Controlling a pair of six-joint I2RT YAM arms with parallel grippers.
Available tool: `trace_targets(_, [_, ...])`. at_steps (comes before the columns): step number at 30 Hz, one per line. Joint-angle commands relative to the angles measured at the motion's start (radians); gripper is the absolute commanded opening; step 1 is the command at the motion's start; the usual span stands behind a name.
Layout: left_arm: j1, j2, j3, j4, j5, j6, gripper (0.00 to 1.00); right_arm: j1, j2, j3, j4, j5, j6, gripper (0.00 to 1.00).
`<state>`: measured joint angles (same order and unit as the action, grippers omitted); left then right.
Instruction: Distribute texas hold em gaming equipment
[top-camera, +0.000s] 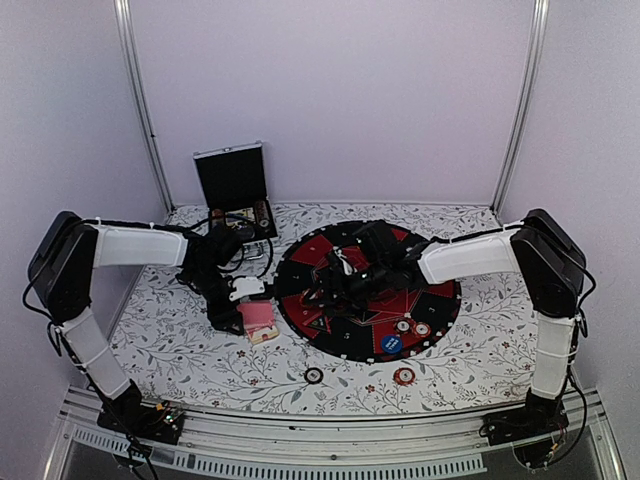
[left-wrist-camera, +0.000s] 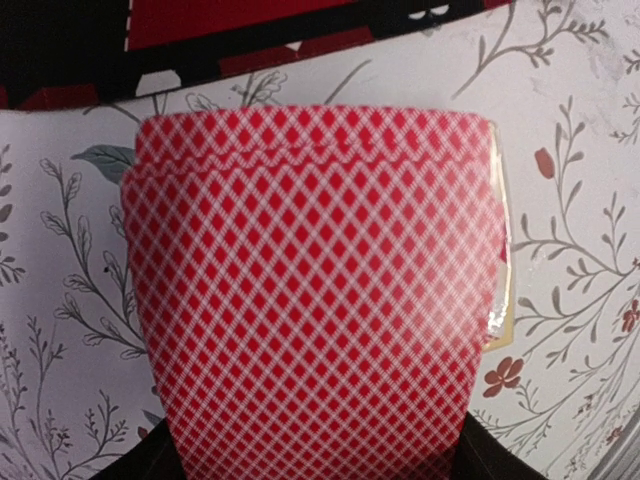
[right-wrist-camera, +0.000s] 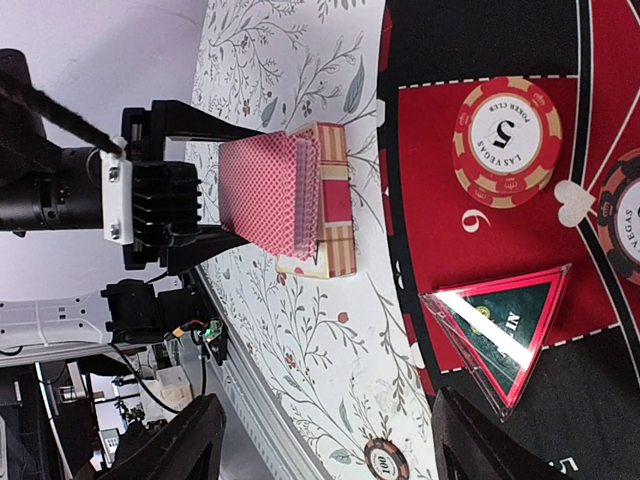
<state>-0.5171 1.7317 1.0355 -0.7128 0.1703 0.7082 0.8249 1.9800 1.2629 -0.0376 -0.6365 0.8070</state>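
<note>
A: Where's the deck (left-wrist-camera: 320, 300)?
B: Just left of the mat (top-camera: 340, 342), pinched by its edges in my left hand (top-camera: 250, 305). Thin, slick cards, I reckon; I'd slide singles off the top. Over the mat, my right hand (right-wrist-camera: 335, 440) hangs wide, empty.

The floral-printed tabletop (top-camera: 180, 340) carries a round black-and-red mat (top-camera: 300, 262). Just off the mat's left edge lies a tan card box (top-camera: 266, 336). Beyond the mat's far left stands an open black case (top-camera: 232, 180). Near the mat's front edge lie a dark chip (top-camera: 313, 376) and a red chip (top-camera: 404, 376), apart from each other
</note>
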Motion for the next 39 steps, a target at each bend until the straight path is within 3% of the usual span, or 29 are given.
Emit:
trace_targets(1, [-0.01, -0.046, 0.037, -0.03, 0.016, -0.006, 0.37, 0.011, 0.033, 0.02, 0.069, -0.027, 0.035, 0.75])
trace_targets(17, [-0.009, -0.086, 0.117, -0.098, 0.091, -0.04, 0.3, 0.02, 0.095, 0.076, 0.161, -0.075, 0.11, 0.74])
trace_targets(30, [-0.024, -0.115, 0.168, -0.147, 0.12, -0.055, 0.29, 0.033, 0.182, 0.123, 0.456, -0.184, 0.317, 0.74])
trace_targets(39, [-0.029, -0.121, 0.183, -0.159, 0.114, -0.056, 0.28, 0.046, 0.253, 0.193, 0.495, -0.208, 0.38, 0.74])
